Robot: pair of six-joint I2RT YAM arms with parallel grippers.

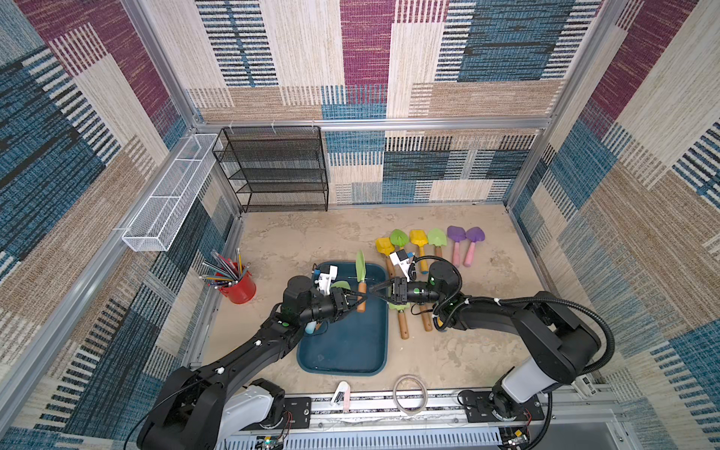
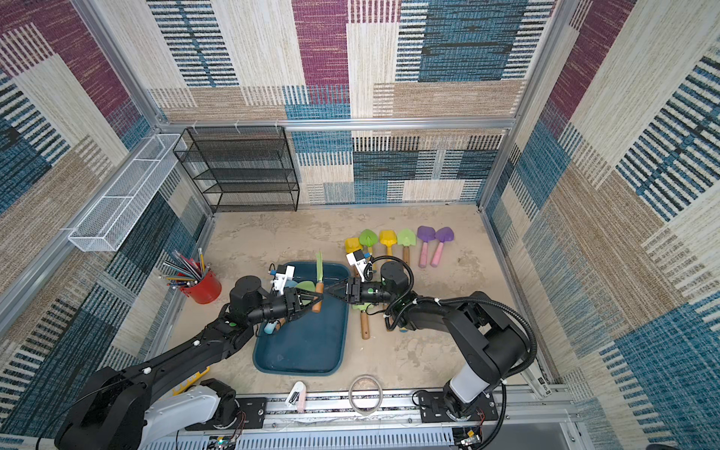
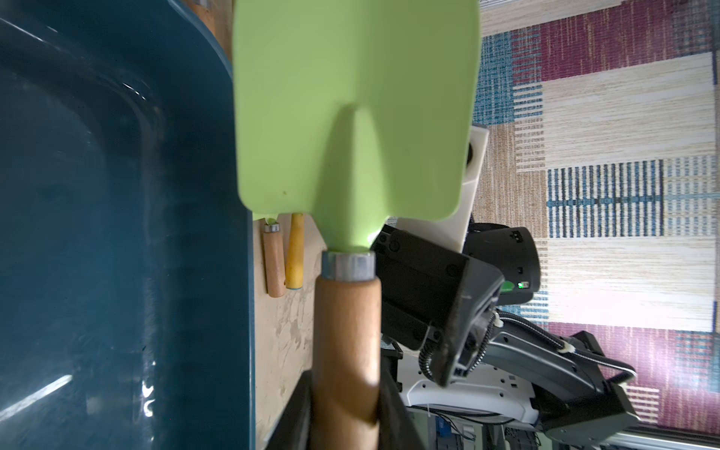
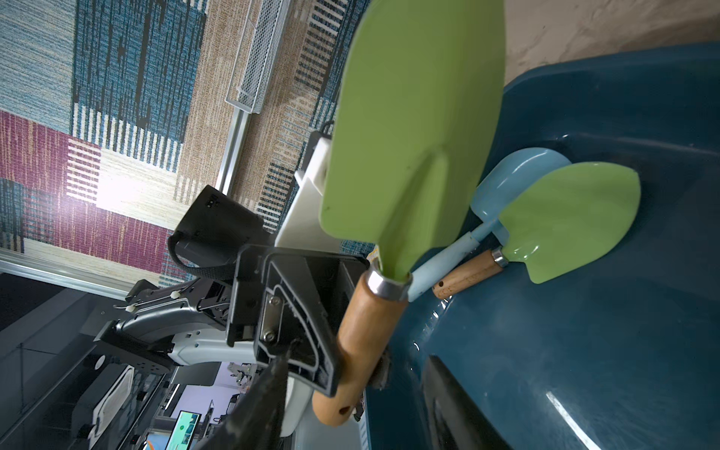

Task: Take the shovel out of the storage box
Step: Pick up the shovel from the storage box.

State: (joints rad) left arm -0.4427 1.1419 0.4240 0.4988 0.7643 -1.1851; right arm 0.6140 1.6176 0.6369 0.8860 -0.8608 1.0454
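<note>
- Left of centre in a top view, a red cup [image 1: 240, 289] of pencils [image 1: 224, 267] stands on the table [image 1: 311, 233] beside the storage box [image 1: 350, 343].
- The left gripper [image 1: 360, 300] is pinched on the wooden handle of a green shovel [image 1: 360, 269], held above the box's upper right part.
- A second green shovel [image 4: 569, 218] and a blue shovel [image 4: 518, 175] lie inside the box.
- The right gripper [image 1: 373, 290] faces the left, jaws spread, tips just beside the handle.
- Upper right, a row of shovels [image 1: 428, 239] lies on the table.
</note>
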